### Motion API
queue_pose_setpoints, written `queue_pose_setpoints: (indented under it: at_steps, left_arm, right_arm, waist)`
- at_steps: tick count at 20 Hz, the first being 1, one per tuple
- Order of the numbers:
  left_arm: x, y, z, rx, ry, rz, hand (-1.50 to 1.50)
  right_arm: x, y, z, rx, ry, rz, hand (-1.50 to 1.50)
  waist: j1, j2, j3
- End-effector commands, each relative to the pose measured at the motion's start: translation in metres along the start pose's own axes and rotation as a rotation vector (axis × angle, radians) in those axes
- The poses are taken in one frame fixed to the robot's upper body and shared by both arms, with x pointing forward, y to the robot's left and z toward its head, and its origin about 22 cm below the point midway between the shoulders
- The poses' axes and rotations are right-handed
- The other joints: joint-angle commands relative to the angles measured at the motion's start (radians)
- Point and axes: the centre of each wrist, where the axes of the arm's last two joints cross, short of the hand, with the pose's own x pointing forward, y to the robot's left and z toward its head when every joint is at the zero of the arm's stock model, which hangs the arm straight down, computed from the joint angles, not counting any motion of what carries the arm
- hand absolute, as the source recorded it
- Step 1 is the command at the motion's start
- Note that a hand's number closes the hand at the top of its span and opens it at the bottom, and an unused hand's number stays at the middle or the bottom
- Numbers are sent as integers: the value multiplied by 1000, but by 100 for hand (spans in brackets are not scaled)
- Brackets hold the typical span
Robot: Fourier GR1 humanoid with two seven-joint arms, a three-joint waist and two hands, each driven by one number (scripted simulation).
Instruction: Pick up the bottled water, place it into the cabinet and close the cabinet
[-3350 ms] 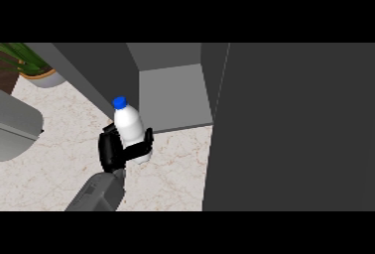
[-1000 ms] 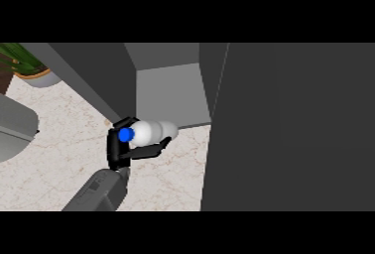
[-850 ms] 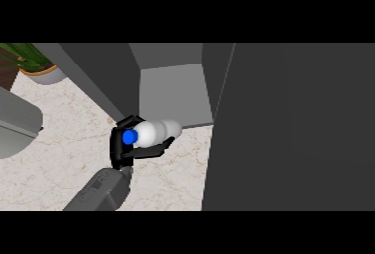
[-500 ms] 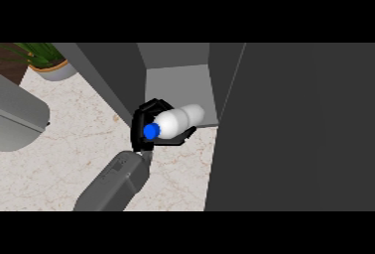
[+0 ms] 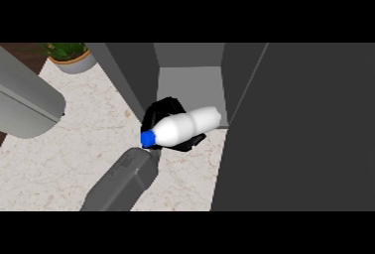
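The bottled water [image 5: 187, 128] is white with a blue cap [image 5: 149, 139]. It lies tilted on its side, cap toward me and base toward the cabinet opening. My left hand [image 5: 162, 110] is curled round it from behind, and the bottle hides most of the hand. The grey forearm [image 5: 121, 181] comes up from the lower edge. The bottle's base sits at the front lip of the grey cabinet shelf [image 5: 189, 82]. The dark open cabinet door [image 5: 307, 129] stands just right of it. My right hand does not show.
A dark side panel [image 5: 128, 74] borders the opening on the left. A large grey rounded body [image 5: 26, 101] fills the left edge. A potted plant [image 5: 71, 57] stands at the back left. The speckled counter [image 5: 66, 163] spreads below.
The bottle went from upright to lying on its side in my left hand. Hand and bottle have moved up and right to the cabinet opening.
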Motion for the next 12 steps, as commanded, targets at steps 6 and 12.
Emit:
queue_pose_setpoints:
  at_steps: [6,12]
  left_arm:
    - [5,4,51,-113,27,56,-150]
    - [36,54,87,-160,55,76,-150]
  right_arm:
    - [26,42,1,84,-18,-21,150]
    - [38,53,-2,118,-21,2,150]
  waist:
    - [23,-7,0]
    - [31,-13,0]
